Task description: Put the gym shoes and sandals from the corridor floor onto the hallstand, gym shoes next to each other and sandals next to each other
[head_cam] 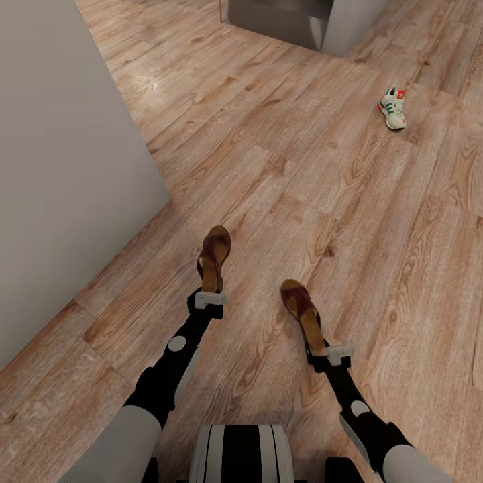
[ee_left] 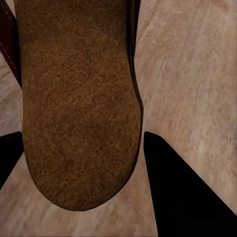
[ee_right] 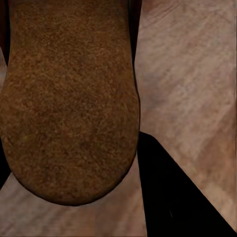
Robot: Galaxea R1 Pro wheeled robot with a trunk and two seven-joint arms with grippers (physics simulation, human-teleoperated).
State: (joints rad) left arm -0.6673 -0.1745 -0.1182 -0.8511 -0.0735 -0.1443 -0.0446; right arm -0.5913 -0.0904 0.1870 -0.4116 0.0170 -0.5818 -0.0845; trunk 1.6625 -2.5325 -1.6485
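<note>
In the head view both arms reach forward from the bottom of the frame, black forearms with grey upper segments, spread slightly apart like a narrow V. The left gripper (head_cam: 209, 295) sits just left of centre in the lower half, closed on the heel end of a brown sandal (head_cam: 214, 257) that points away from the robot toward the middle of the frame, held above the floor (head_cam: 282, 154). The right gripper (head_cam: 327, 354) is lower and further right, clamped on the heel of the second sandal (head_cam: 303, 314), which angles up and to the left from it.

In the left wrist view the tan footbed of the left sandal (ee_left: 79, 108) takes up the upper and middle left of the picture, its rounded end low in the frame, with the dark fingers (ee_left: 182, 192) showing as black wedges at either side of it. The right wrist view is much the same: the footbed of the right sandal (ee_right: 69, 103) lies between the black fingers (ee_right: 173, 197), wood planks behind.

One gym shoe (head_cam: 393, 107), cream with green stripes and red trim, lies on the floor at the upper right, well apart from both arms. A plain grey wall (head_cam: 60, 168) fills the left side, and a grey metal-looking unit (head_cam: 282, 17) stands at the top centre.
</note>
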